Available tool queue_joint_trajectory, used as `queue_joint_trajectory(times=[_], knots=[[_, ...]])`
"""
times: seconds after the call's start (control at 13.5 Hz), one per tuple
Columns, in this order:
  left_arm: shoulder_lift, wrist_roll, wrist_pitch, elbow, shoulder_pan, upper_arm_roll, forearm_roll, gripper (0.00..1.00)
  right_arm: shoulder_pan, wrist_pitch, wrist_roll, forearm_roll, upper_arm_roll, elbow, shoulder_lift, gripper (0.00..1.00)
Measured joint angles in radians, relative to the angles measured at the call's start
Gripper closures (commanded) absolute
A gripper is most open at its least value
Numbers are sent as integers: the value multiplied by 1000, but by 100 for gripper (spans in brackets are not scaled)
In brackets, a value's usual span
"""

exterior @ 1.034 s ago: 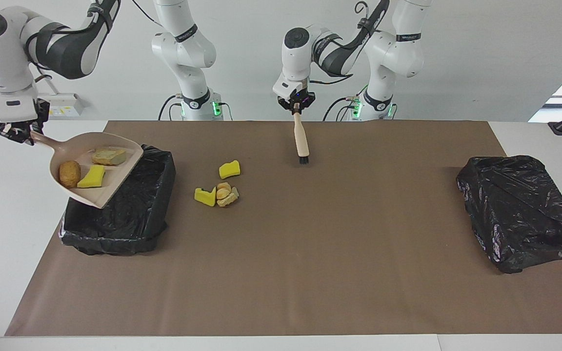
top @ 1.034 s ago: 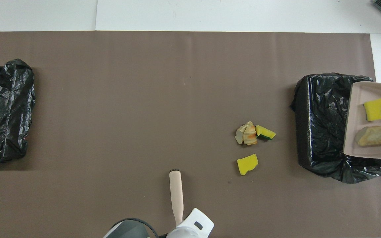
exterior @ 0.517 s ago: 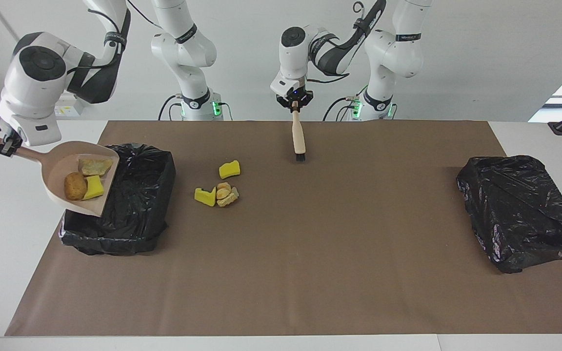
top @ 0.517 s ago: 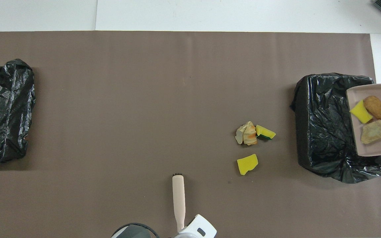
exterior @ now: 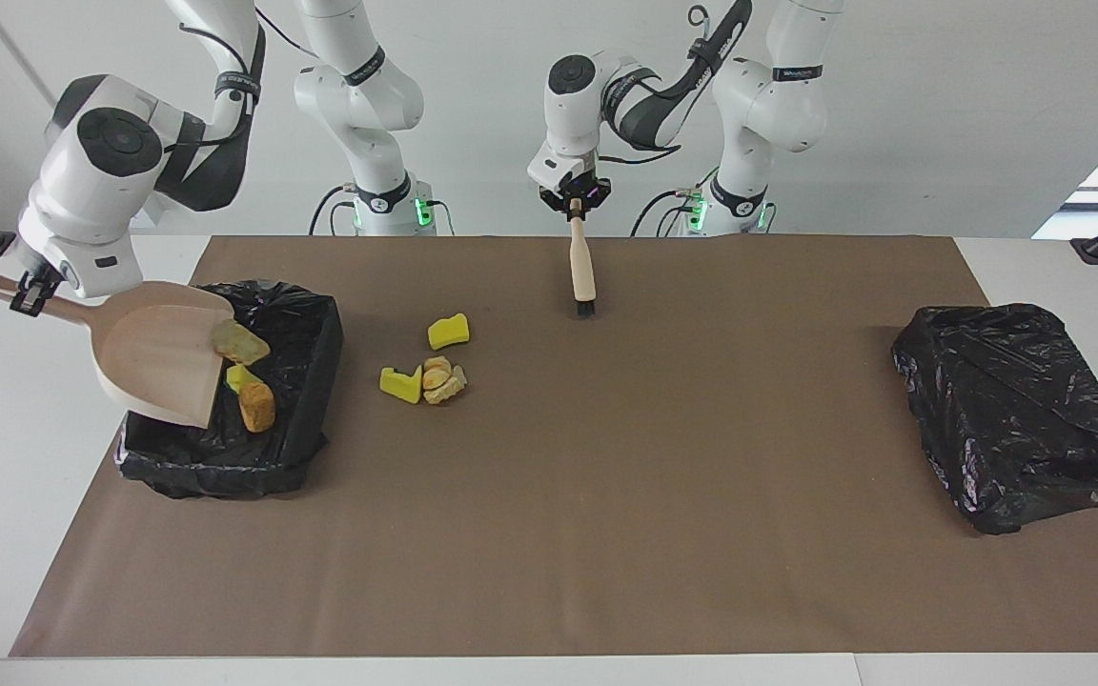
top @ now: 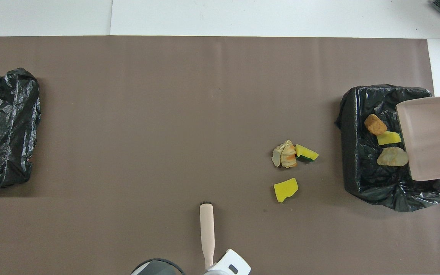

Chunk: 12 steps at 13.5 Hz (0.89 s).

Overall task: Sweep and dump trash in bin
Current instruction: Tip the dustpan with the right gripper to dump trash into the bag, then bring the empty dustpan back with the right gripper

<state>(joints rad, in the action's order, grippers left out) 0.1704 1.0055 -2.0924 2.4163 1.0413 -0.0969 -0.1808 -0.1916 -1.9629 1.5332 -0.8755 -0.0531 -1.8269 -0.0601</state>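
We tipped the dustpan [exterior: 160,367] more, held tight in our right gripper [exterior: 28,292] — three trash bits [exterior: 249,381] slid out into the bin [exterior: 306,419]; four pieces [exterior: 427,367] still waited on the mat; our left gripper [exterior: 575,198] stayed shut on the brush [exterior: 581,269].

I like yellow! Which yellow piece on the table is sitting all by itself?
The yellow chunk nearer to the robots lies alone; the other yellow piece touches the tan lumps.
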Motion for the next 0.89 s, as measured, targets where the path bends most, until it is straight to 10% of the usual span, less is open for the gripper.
queue_joint_trajectory(times=[0.3,0.66,0.81,0.89], knots=[[-15,0,-13,0,11,-1,-15,100,2,77,-9,-4,7,27,41,100],[-21,0,-15,0,23,0,-39,76,16,229,-237,256,22,78,146,100],[-21,0,-15,0,23,1,-40,49,60,284,-462,323,52,79,144,100],[-22,-2,-15,0,23,3,-40,17,89,304,-579,360,73,79,140,100]])
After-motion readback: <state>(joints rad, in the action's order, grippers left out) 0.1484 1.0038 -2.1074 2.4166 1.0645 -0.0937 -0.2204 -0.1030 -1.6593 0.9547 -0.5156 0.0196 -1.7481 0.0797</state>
